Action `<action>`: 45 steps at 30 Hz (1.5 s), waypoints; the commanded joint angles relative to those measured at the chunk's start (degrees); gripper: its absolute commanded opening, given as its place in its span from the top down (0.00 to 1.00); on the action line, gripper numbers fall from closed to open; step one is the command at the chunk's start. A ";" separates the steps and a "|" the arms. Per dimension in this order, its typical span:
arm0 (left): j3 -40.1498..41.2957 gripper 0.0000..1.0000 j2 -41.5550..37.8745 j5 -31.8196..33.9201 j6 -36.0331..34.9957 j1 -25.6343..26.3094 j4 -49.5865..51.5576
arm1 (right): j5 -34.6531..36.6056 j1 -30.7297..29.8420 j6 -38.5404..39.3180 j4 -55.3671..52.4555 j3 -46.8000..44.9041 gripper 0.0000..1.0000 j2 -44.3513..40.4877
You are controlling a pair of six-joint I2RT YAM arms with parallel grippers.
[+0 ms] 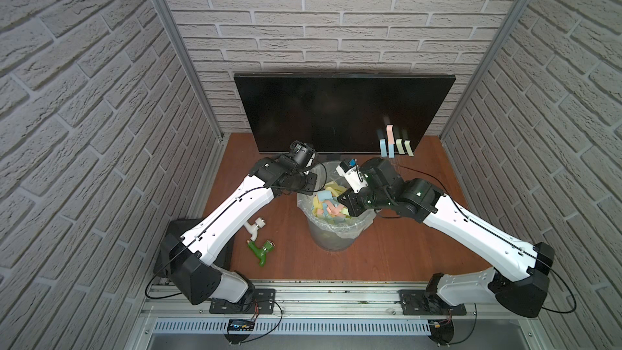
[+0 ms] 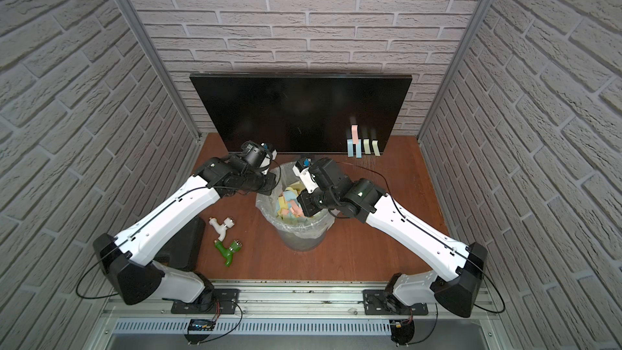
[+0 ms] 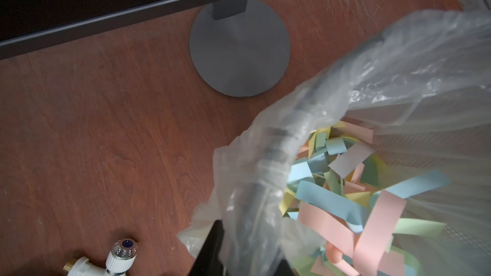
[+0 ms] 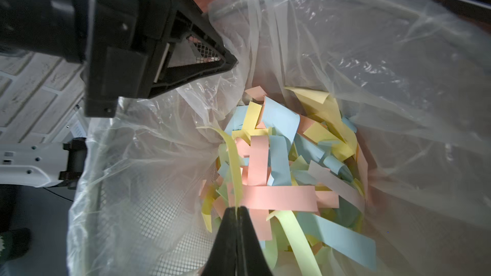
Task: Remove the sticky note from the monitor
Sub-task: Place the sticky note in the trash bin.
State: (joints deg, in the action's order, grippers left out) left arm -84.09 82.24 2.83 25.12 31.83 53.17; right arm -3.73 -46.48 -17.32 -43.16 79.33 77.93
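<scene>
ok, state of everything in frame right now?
monitor: upright, screen dark, several sticky notes stuck on it.
waste bin: upright, lined, part full of notes.
right gripper: shut on yellow note strip, over the bin.
left gripper: shut, at the bin's rim.
white tap, green tap: lying flat.

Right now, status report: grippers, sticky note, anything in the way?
Left gripper shut at bin liner. Right gripper shut on yellow sticky note over waste bin. Other notes on monitor.

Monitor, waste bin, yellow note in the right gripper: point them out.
monitor (image 1: 319, 112), in a top view, middle of dark screen.
waste bin (image 1: 331, 242), in a top view, front wall.
yellow note (image 4: 233, 163), right wrist view, mid-strip above the right gripper (image 4: 236, 208).
</scene>
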 commanded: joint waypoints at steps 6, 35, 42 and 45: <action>0.77 0.74 0.06 0.15 -0.24 0.16 -0.61 | 3.77 -1.07 1.12 1.62 1.59 0.65 0.74; -0.02 0.74 -0.23 0.03 -0.33 0.15 -0.08 | 3.32 2.20 -0.47 0.96 1.03 0.24 1.99; 0.16 0.74 -0.18 0.04 -0.17 0.15 -0.17 | 5.10 1.86 0.13 2.12 2.23 0.23 1.66; 0.24 0.74 -0.21 0.01 -0.24 0.08 -0.10 | -0.46 1.83 -0.78 6.42 0.54 0.23 0.12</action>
State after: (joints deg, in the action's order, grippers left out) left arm -84.09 82.24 2.83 25.15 31.83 53.19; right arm -0.84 -44.31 -18.20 -41.17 80.31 80.09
